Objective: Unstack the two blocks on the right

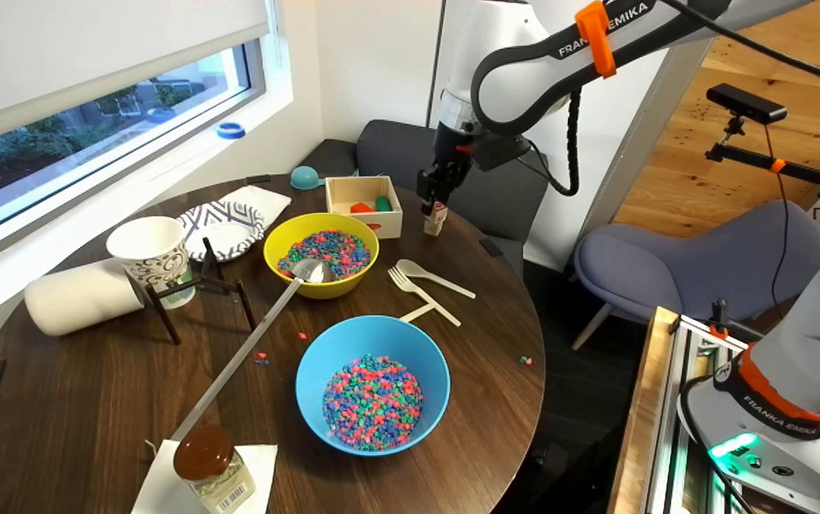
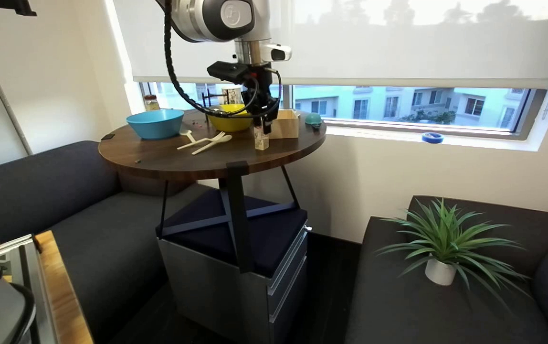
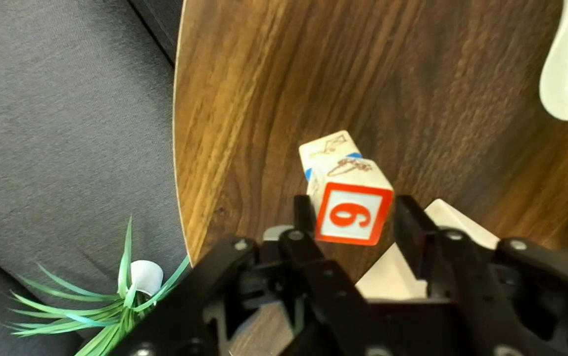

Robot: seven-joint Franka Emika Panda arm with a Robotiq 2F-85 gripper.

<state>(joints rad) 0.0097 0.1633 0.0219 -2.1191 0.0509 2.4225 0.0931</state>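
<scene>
Two small tan wooden blocks are stacked near the table edge. The upper block has a red-framed 6 on top; it also shows in an exterior view. The lower block shows a blue frame partly covered by the upper one; it stands on the table in both exterior views. My gripper points down with one finger on each side of the upper block. The left finger is very close to it; a narrow gap shows at the right finger. The block sits slightly turned between the fingers.
A pale wooden box with coloured pieces stands close beside the stack. Yellow and blue bowls, a pale spoon and fork lie farther along the round table. The table edge is near the blocks.
</scene>
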